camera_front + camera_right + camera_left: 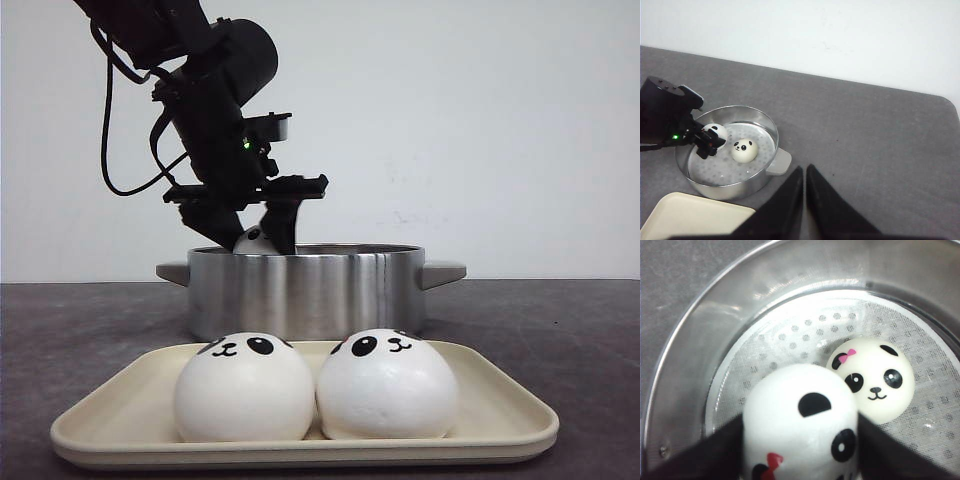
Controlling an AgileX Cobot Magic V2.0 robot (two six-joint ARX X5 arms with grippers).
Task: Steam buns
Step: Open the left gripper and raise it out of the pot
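While I watch from the front camera, nearest to me sits the shallow cream plastic tray (pixel 500 400) on the dark grey counter (pixel 560 320), and two round white panda-faced buns (pixel 244 388) still rest on it side by side, touching, the second bun (pixel 388 384) to the right of the first. Neither has been picked up yet, so I judge roughly half the loading remains. Just behind the tray stands the round stainless steel steamer pot (pixel 305 290) with its stubby side handles and a perforated insert covered with a white mesh liner (pixel 790 340). One white panda bun with a pink bow (pixel 872 378) already lies on that liner inside the pot, so that one I count as delivered. My left gripper (pixel 262 236) reaches down over the pot's rim, its jaws opening around a third white panda bun with a red bow (pixel 802 422), which is just above the liner and close beside the delivered one; I judge it is just being let go. My right gripper (pixel 804 192) hovers off to the side over bare counter, well apart from the pot, its black jaws pressed together and carrying nothing. No lid shows in any view, so whether covering the pot is part of what remains I cannot say.
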